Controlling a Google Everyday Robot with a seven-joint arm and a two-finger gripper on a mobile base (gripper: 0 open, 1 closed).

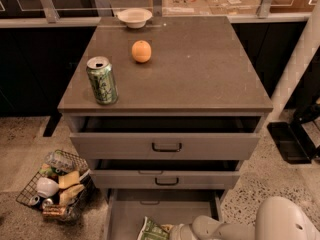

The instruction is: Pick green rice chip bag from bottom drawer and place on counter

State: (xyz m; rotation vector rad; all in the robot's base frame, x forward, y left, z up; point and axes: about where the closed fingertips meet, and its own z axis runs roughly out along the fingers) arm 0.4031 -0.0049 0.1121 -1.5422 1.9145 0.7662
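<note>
The green rice chip bag (151,230) lies in the open bottom drawer (127,209), at the lower edge of the camera view, partly cut off. My gripper (174,231) reaches in from the lower right on a white arm (235,231) and sits right against the bag's right side. The counter (200,69) is the grey-brown top of the cabinet, well above the gripper.
On the counter stand a green drink can (102,80), an orange (141,51) and a white bowl (134,17) at the back. The two upper drawers (166,145) are pulled out a little and overhang the bottom one. A wire basket of items (55,184) sits on the floor at left.
</note>
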